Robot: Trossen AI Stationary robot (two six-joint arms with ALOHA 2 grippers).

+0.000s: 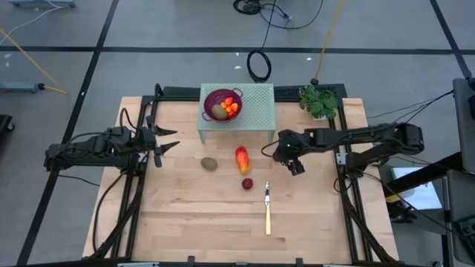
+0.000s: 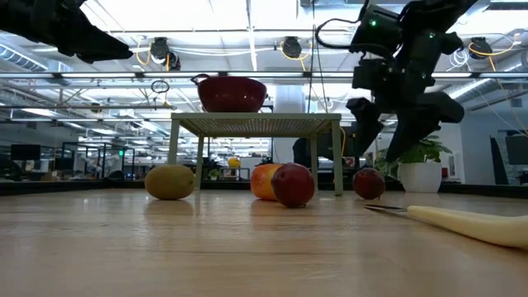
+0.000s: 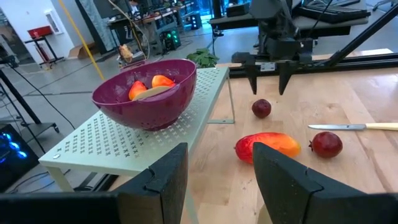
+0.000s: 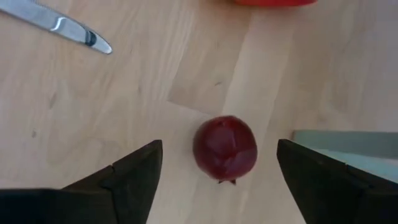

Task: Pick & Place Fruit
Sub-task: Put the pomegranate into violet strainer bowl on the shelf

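Note:
A dark red ball (image 4: 225, 147) rests on the wooden table beside the green stand's leg (image 4: 348, 143). My right gripper (image 4: 219, 146) hovers open above it, pointing steeply down, one finger on each side and clear of it. A second dark red ball (image 1: 247, 184), a red-orange oblong fruit (image 1: 242, 159) and a brown-green oval (image 1: 209, 163) lie at the table's middle. The purple colander (image 1: 220, 104) on the stand holds another oval (image 1: 218, 111) and orange pieces (image 1: 231, 107). My left gripper (image 1: 169, 142) waits open at the table's left, well above the wood.
The green perforated stand (image 1: 256, 100) stands at the table's far middle, close to my right gripper. A yellow-handled knife (image 1: 268, 210) lies toward the near edge, right of the fruit. A potted plant (image 1: 319, 101) sits at the far right. Bare wood spreads across the near half.

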